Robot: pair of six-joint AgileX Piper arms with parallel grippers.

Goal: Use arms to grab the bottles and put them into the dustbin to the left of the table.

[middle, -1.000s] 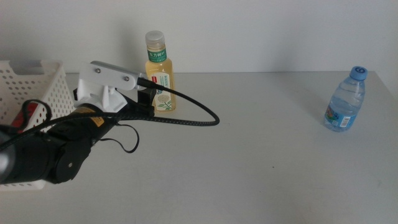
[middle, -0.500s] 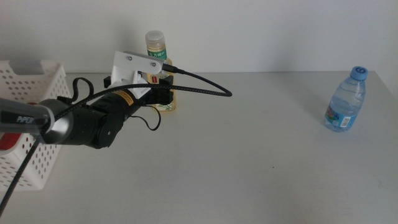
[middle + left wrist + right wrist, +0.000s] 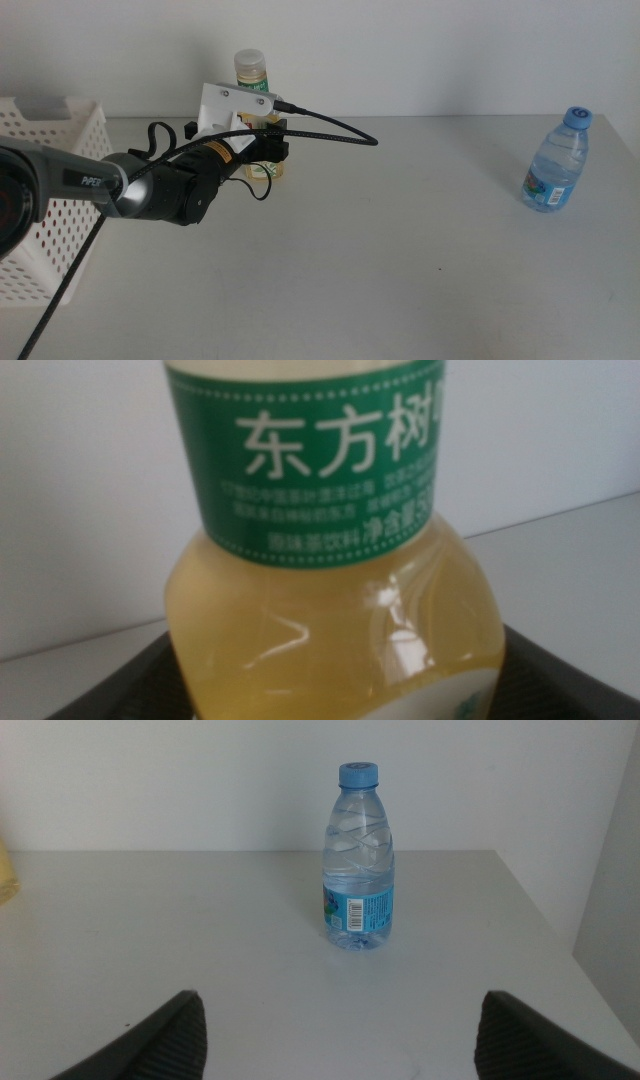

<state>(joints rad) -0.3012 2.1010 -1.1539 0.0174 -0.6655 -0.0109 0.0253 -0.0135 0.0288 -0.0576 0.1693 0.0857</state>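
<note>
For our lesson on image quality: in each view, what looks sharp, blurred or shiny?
Left wrist view: the yellow tea bottle fills the frame, slightly soft, with glints on its plastic. Right wrist view: the clear blue-capped water bottle is sharp. Middle view: even light, faint shadows on the pale grey table.

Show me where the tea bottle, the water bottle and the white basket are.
tea bottle (image 3: 330, 630), left wrist view, its yellow body.
water bottle (image 3: 358, 870), right wrist view, its clear body.
white basket (image 3: 62, 165), middle view, its perforated side wall.

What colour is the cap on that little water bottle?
Blue, on the clear water bottle; the right wrist view shows it best.
</note>
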